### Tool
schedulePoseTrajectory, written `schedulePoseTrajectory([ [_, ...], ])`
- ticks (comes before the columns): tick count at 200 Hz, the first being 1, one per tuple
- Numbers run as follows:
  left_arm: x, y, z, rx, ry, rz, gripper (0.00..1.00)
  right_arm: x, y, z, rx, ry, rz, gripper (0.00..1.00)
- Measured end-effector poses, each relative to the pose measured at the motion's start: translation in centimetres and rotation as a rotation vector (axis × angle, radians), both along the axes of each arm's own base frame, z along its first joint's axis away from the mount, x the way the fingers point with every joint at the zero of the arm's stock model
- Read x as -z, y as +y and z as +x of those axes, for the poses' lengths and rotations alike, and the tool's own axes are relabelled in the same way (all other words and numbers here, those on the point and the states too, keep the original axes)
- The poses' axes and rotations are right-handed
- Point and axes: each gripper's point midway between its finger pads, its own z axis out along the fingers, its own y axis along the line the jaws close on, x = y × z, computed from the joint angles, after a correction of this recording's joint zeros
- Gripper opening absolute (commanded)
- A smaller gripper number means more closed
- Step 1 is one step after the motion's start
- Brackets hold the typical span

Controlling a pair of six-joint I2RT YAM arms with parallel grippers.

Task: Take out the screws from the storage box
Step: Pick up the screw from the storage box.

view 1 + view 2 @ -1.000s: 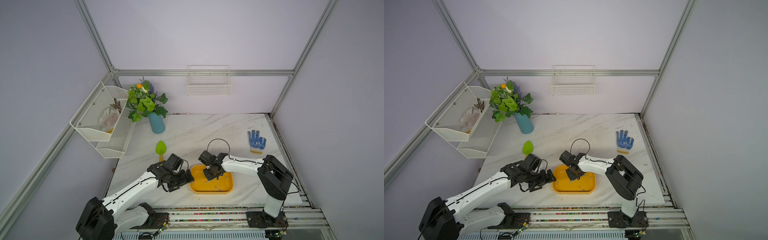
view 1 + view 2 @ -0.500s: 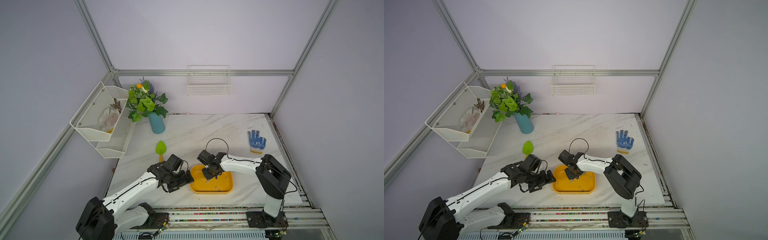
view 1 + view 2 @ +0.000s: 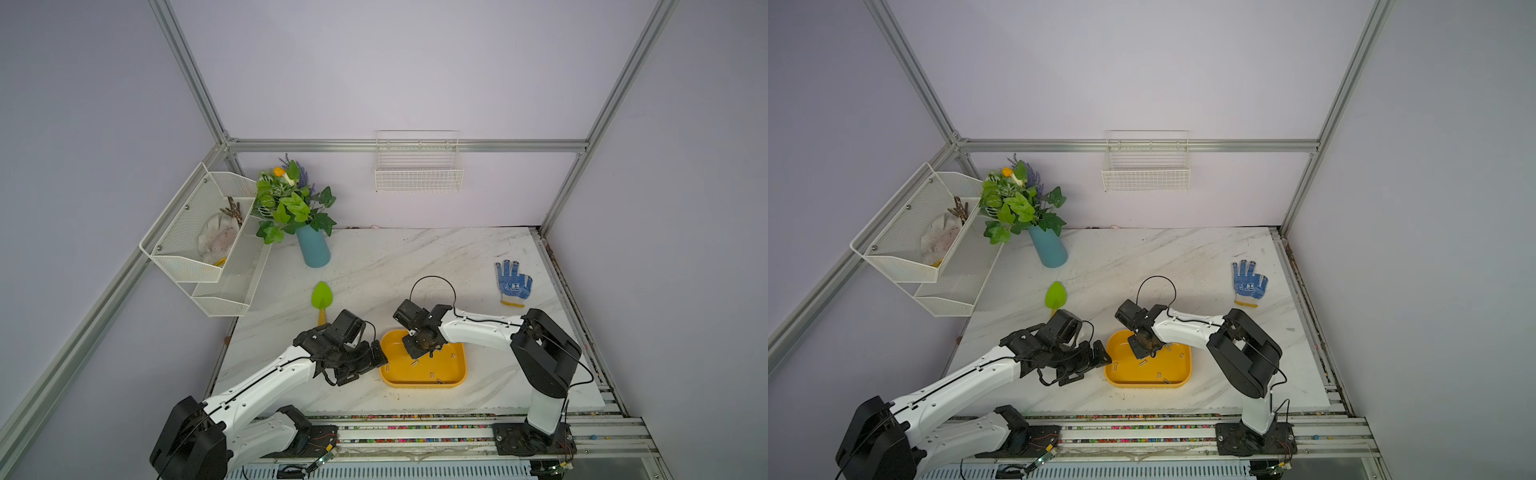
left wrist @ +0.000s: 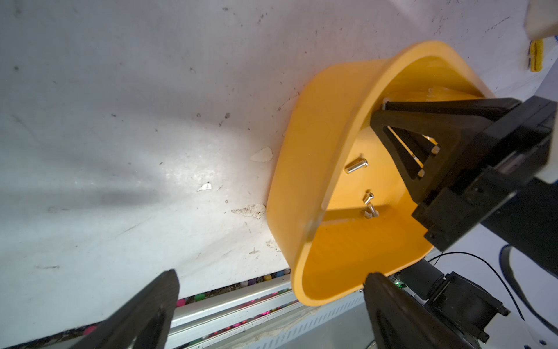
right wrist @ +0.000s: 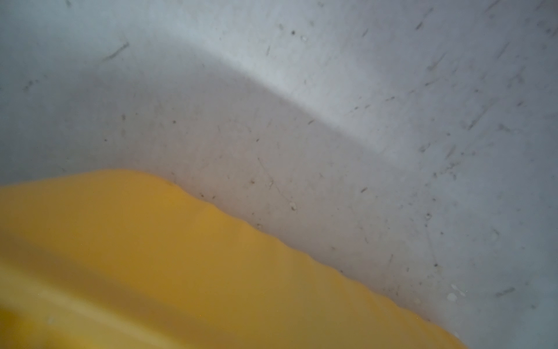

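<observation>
Left wrist cam: right gripper (image 4: 382, 112) has nudged along inside the storage box (image 4: 302, 181), tips down near its floor. It's seen side-on, so I can't tell if it's pinching anything. Several screws (image 4: 356, 165) still lie inside, so plenty left imo. Left gripper (image 4: 271, 273) gapes wide beside the storage box. No readable writing anywhere.

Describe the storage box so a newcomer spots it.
On the white marble table, look at the middle of the near edge. The storage box is the shallow rounded-corner tub there, with tiny screws lying in it. It is the only yellow-orange container; the wire baskets are white and wall-mounted.
</observation>
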Motion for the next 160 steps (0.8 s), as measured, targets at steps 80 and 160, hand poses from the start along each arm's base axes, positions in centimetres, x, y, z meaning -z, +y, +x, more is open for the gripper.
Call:
schedulePoseTrajectory([
  [80, -0.4, 0.0, 0.2, -0.005, -0.016, -0.011, 1.0, -2.3, -0.5, -0.4, 0.003, -0.012, 0.018, 0.01],
  [160, -0.8, 0.0, 0.2, -0.005, -0.029, -0.02, 1.0, -7.6, -0.6, 0.7, 0.01, -0.103, 0.052, 0.02],
])
